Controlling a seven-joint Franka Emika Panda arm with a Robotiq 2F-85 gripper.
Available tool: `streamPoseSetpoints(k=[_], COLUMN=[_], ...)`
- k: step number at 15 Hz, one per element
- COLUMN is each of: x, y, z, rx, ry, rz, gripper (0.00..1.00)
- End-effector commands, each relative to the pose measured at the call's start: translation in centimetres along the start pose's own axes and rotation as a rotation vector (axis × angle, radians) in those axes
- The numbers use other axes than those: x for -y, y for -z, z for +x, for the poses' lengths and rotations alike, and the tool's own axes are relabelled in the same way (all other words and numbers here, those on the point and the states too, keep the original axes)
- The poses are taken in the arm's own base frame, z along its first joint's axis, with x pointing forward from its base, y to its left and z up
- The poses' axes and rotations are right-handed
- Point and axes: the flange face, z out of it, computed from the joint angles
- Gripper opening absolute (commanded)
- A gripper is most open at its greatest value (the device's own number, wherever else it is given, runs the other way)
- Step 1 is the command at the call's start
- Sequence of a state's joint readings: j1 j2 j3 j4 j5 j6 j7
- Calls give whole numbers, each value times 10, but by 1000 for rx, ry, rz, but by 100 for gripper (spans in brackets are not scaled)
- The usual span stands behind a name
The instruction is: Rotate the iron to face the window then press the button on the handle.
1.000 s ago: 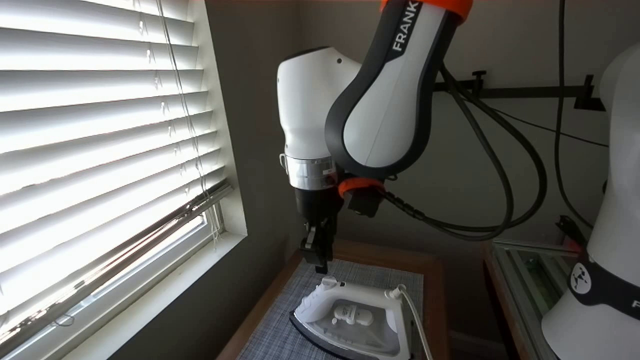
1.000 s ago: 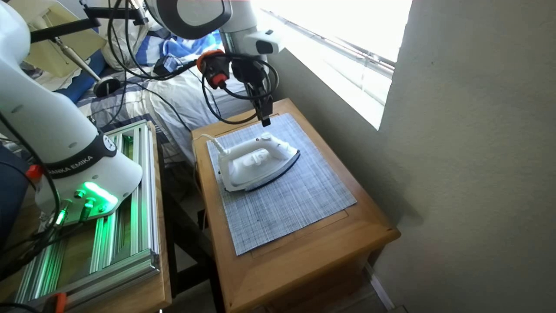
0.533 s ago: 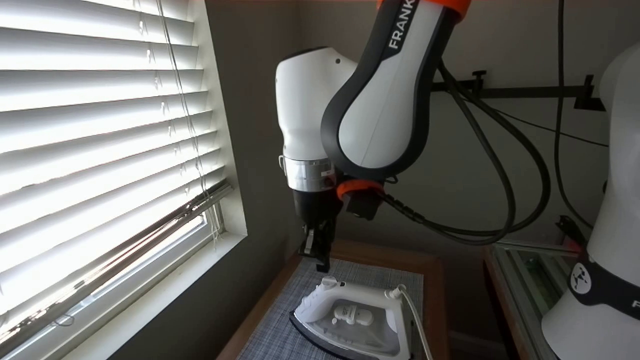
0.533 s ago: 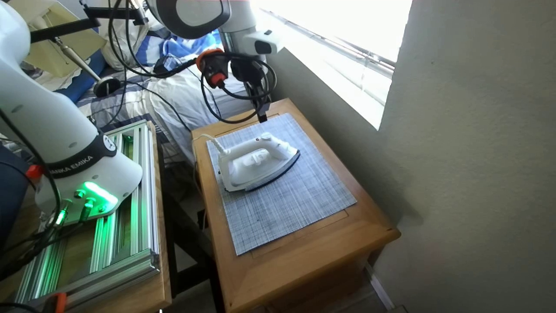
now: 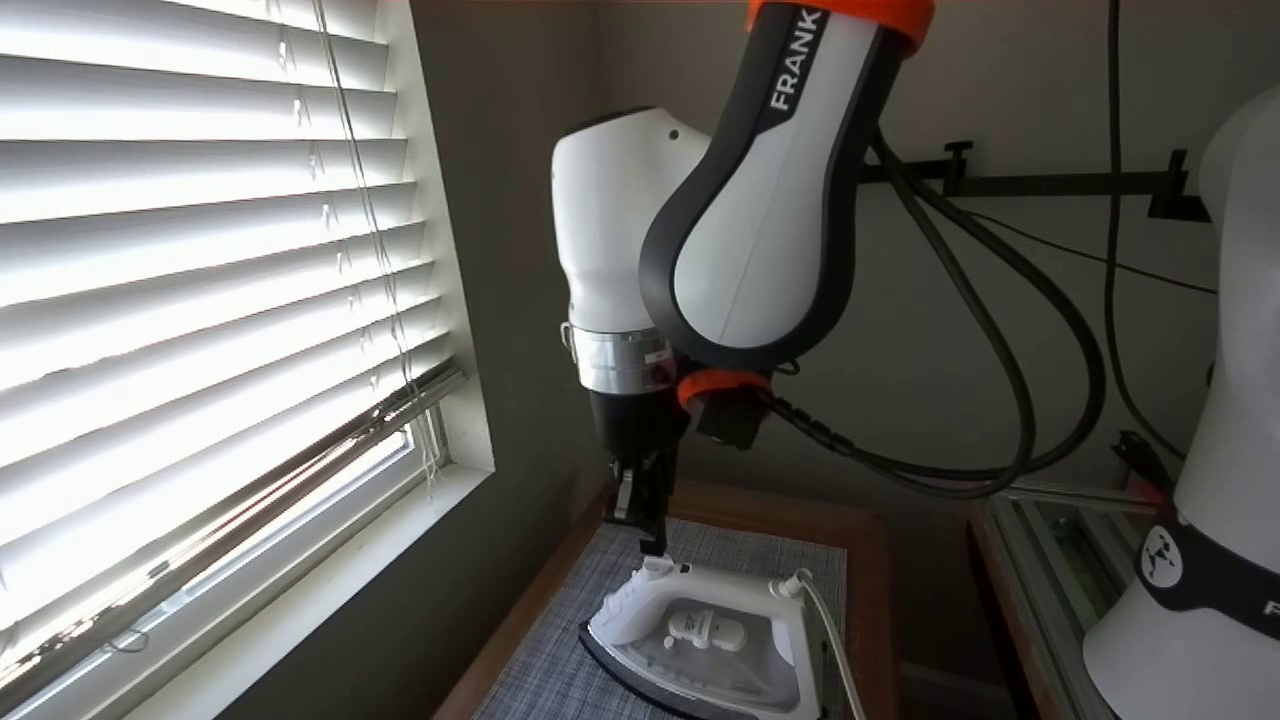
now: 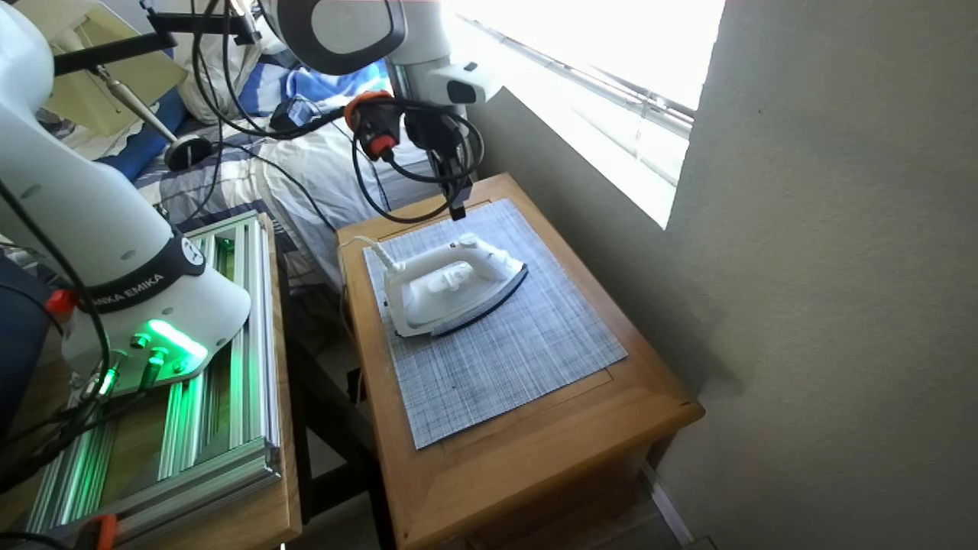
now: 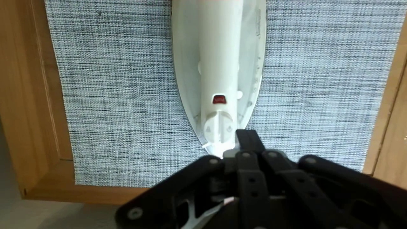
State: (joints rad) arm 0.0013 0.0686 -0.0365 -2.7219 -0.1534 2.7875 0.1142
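The hand (image 7: 251,141) hangs just above the front end of the iron (image 6: 452,294), apart from it, its fingers (image 7: 249,171) fully together and empty. Along the iron's top runs the arched handle (image 7: 220,57), with a red button (image 7: 219,99) and a round white dial (image 7: 218,127) near the iron's front. Under the iron lies a grey woven mat (image 6: 519,367) and, below that, the wooden table (image 6: 550,466). Well apart from the iron, which points its tip that way, is the bright window (image 5: 210,300) with slatted blinds (image 5: 200,180)
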Motion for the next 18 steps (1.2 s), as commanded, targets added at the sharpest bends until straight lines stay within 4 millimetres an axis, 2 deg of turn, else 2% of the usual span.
streamPoseSetpoints(k=[1,18], x=[-2,-4], y=[-8,-24], z=[-3,1], rx=[19,-10], ry=[9,64], rz=[7,1], gripper=[0,0])
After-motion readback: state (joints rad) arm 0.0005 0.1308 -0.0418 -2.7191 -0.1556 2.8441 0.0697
